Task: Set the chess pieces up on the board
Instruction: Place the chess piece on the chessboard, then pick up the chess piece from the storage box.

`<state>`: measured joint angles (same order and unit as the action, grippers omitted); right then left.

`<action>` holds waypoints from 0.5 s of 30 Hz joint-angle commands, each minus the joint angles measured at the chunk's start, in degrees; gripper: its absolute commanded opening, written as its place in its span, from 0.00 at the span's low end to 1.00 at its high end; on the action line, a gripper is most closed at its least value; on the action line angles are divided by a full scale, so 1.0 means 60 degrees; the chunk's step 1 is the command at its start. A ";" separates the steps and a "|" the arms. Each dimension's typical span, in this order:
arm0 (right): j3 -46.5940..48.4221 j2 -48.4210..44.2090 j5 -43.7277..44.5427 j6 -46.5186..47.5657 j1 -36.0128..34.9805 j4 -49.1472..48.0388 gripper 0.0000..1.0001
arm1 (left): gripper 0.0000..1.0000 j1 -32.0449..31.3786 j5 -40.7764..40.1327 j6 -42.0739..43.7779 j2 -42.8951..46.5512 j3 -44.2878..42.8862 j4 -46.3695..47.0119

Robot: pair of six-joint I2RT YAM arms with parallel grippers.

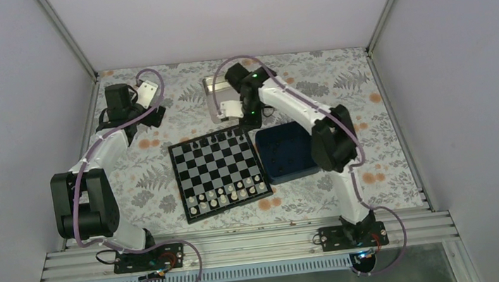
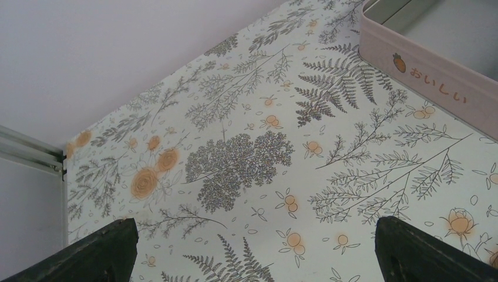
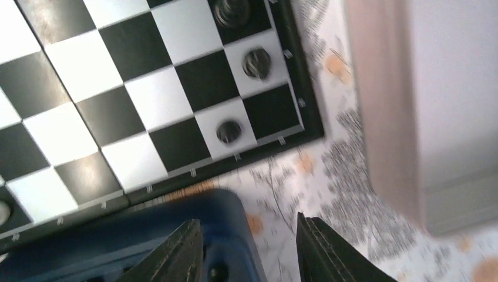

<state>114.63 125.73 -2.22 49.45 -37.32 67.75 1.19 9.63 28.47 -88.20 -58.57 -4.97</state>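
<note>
**Left arm, upper left of the overhead picture.** The left pincer [image 2: 255, 235] stood spread wide and held nothing. It hung over the flowered tablecloth [image 2: 235, 158], well apart from the board. A corner of the tin [image 2: 423, 70] showed at the upper right of its own camera.

**Board [image 1: 216, 169], centre of the overhead picture.** It lay flat on the cloth.
- White chessmen [image 1: 228, 194]: two rows that looked complete, along the lower edge.
- Black chessmen [image 3: 256, 61]: only a handful, strung along the upper edge, too small to count from above.
- The right wrist camera showed three black ones on squares close to the upper right corner. The corner square itself was bare.
- The row in front of them looked almost wholly bare.

**Right arm, upper middle of the overhead picture.** The right pincer [image 3: 248, 226] hung over the spot where the board's corner, the tin and the blue box came near one another. Its fingers were parted partway, with nothing between them.

**Blue box [image 1: 287, 152], right of centre.** It sat just beside the board's right edge. There were small dark specks inside. They may have been chessmen waiting, but I could not tell.

**Progress, as judged.** The white side looked finished. The black side was only partly done, with a few of its back row and nearly all of its front row left to place.
</note>
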 commanded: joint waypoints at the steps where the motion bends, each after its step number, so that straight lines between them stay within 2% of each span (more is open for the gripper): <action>1: -0.0732 -0.1285 0.0179 -0.0306 0.0657 0.0128 0.43 | 1.00 0.0050 0.0190 -0.0071 -0.0030 -0.0095 0.0120; 5: -0.2083 -0.2200 0.0026 -0.0415 0.1098 0.0356 0.43 | 1.00 0.0053 0.0213 -0.0094 -0.0098 -0.0197 0.0095; 9: -0.4013 -0.3263 0.0216 -0.0479 0.1161 -0.0255 0.46 | 1.00 0.0043 0.0202 -0.0058 -0.0252 -0.0218 0.0104; 15: -0.5364 -0.3434 0.0129 -0.0793 0.1195 -0.1354 0.46 | 1.00 0.0007 0.0195 -0.0256 -0.0398 -0.0152 0.0095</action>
<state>85.45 106.19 -0.95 46.78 -29.63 65.56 1.17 9.72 27.99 -89.69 -58.63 -4.99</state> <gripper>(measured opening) 0.460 0.999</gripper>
